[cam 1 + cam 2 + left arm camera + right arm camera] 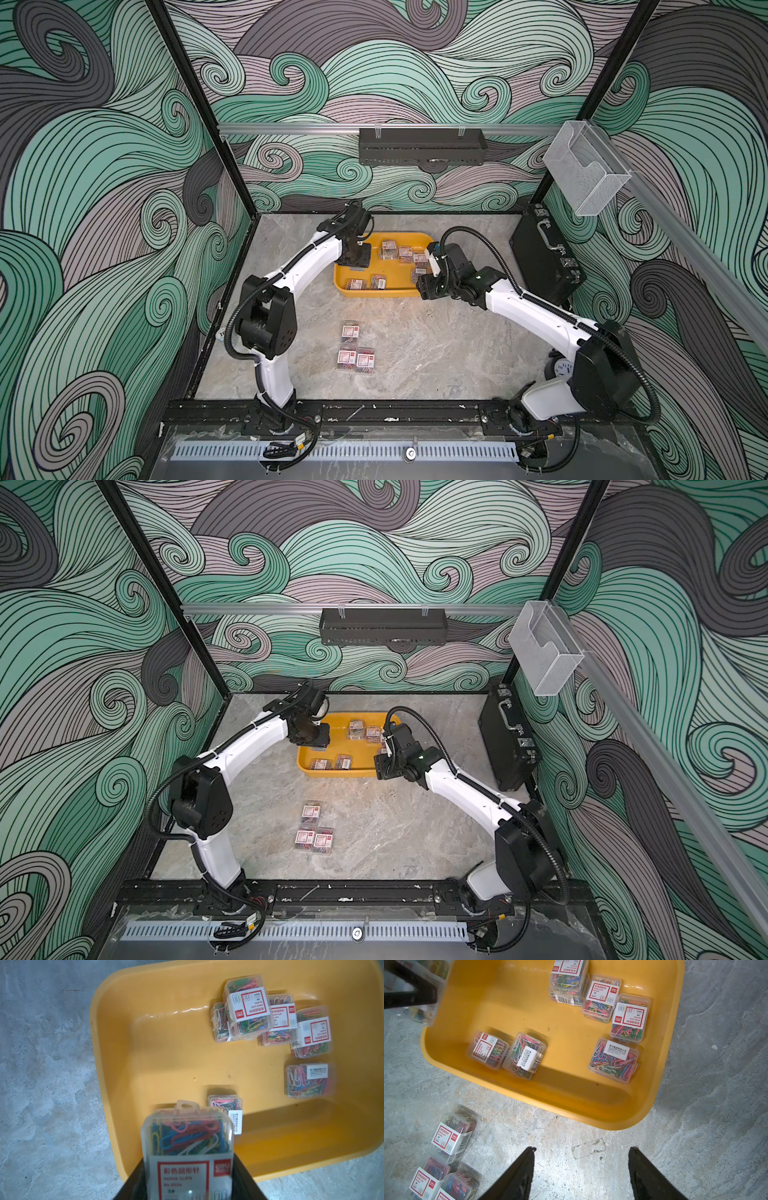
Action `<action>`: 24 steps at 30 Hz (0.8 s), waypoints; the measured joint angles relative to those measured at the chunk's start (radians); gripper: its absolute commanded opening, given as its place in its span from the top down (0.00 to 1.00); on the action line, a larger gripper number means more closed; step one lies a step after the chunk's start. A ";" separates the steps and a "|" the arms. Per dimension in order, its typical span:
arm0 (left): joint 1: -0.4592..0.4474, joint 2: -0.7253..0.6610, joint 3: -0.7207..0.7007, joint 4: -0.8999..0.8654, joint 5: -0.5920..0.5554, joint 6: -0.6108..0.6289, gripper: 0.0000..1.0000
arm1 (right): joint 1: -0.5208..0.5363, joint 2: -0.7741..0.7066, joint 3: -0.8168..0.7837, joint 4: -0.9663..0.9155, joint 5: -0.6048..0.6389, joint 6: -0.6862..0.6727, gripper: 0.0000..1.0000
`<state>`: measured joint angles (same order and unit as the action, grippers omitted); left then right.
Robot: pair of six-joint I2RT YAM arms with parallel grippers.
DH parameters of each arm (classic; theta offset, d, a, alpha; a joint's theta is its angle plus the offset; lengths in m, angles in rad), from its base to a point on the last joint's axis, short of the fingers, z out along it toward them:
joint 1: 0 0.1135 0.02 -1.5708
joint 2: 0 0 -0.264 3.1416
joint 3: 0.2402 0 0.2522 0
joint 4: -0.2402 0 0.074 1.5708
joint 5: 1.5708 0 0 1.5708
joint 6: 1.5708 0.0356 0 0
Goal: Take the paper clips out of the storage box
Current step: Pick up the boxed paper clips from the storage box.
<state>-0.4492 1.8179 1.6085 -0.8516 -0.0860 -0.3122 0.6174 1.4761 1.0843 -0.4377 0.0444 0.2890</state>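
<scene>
Paper-clip box (187, 1142) clamped in your left fingers (135, 1184) over the storage box (97, 1047) rim. Carry it level to the three boxes (349, 356) on the worktop (436, 353). Right fingers (519, 1174) apart, empty.

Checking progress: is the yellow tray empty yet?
Not empty. Several paper clip boxes lie inside the yellow tray; the left gripper holds one more.

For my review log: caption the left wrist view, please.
Left fingers hold a clip box at the yellow tray's edge; more boxes lie inside.
</scene>
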 measured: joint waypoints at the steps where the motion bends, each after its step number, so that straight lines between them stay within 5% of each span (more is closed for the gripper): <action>1: -0.006 -0.027 -0.023 0.003 -0.004 -0.007 0.54 | 0.000 0.004 0.000 0.003 0.000 0.000 0.28; 12: -0.088 -0.220 -0.231 0.016 -0.036 -0.092 0.54 | -0.003 0.067 0.000 0.035 -0.025 0.008 0.29; 24: -0.283 -0.421 -0.496 0.007 -0.109 -0.314 0.54 | -0.003 0.095 0.000 0.045 -0.026 0.008 0.29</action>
<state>-0.7319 1.3972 1.1122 -0.8448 -0.1947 -0.6262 0.6147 1.5711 1.0843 -0.3927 0.0189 0.2970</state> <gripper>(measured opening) 0.494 0.712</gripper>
